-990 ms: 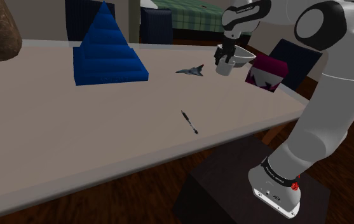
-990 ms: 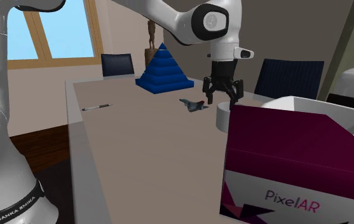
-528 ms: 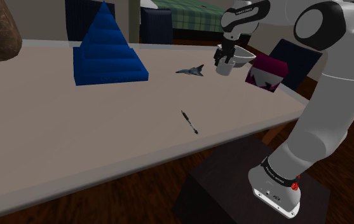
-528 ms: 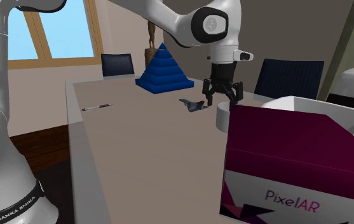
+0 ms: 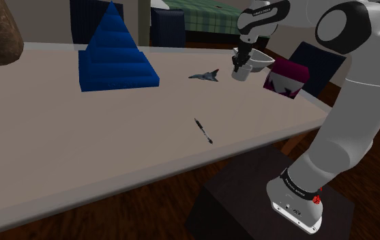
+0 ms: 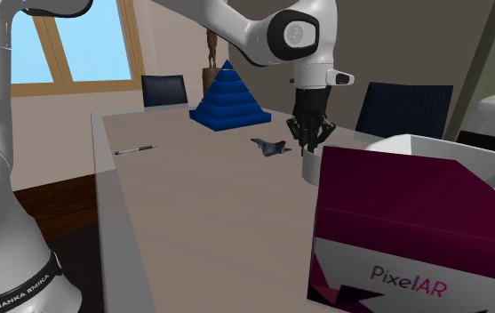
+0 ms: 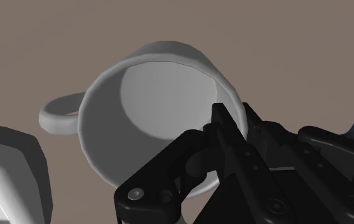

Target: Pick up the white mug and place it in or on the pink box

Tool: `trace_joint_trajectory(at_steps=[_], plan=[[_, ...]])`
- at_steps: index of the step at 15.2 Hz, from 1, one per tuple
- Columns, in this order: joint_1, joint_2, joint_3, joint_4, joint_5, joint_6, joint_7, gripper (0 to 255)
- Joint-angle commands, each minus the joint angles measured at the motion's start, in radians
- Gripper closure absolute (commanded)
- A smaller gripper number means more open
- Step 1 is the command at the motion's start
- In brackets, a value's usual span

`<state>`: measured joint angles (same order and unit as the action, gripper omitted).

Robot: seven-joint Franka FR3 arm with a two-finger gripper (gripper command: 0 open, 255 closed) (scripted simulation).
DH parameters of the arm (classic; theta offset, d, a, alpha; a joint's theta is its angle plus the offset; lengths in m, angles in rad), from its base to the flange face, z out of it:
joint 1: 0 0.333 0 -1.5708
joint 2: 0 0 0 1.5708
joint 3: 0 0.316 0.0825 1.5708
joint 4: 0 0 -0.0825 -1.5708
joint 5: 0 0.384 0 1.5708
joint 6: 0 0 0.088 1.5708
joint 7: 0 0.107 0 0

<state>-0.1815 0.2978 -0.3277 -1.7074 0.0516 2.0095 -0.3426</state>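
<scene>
My all-black two-finger gripper (image 7: pixel 229 124) was clenched on the rim wall of the plain white handled mug (image 7: pixel 150 95). The mug stood upright on the beige table (image 6: pixel 192 204), just beside the closed magenta box (image 6: pixel 396 222). I judged the grasp made, with a straight lift above the box's top needed next; my white arm (image 6: pixel 300 36) arched over the table, hand pointing steeply down.

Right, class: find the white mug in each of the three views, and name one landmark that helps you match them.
Shoulder view: the white mug sits upper right of the middle, under the gripper.
Second exterior view: the mug is right of the middle, partly behind the pink box.
Wrist view: the mug is central, its rim between the fingers.
Landmark: the pink box beside it.
</scene>
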Motion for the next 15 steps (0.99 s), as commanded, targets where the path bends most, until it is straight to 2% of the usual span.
trace_joint_trajectory(at_steps=[1, 3, 15], plan=[[0.000, 0.000, 0.000, 0.000, 0.000, 0.000, 0.000, 255], [0.000, 0.000, 0.000, 0.000, 0.000, 0.000, 0.000, 255], [0.000, -0.029, -0.005, 0.123, -0.011, -0.150, 0.003, 255]])
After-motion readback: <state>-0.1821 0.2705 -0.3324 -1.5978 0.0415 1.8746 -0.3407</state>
